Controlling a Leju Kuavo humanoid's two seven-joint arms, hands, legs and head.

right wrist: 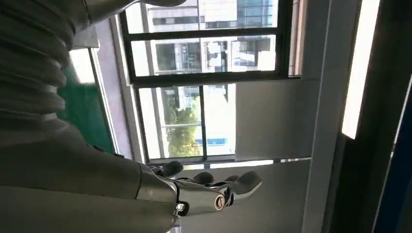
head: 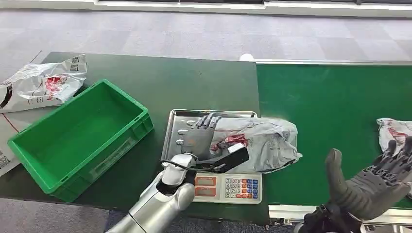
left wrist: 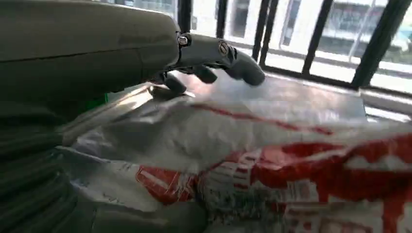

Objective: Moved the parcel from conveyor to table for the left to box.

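Left hand (head: 200,136) is on edge at the parcel's left end, closing on it between thumb and fingers. Right hand (head: 374,184) is raised over the conveyor (head: 335,97), open, holding nothing. Parcel: crumpled grey poly bag with red print, lying flat on the scale tray (head: 175,128), long axis across the view, one end overhanging toward the conveyor. Green crate (head: 73,141) just beside on the dark green worktop (head: 194,82); grey carpet floor beyond.
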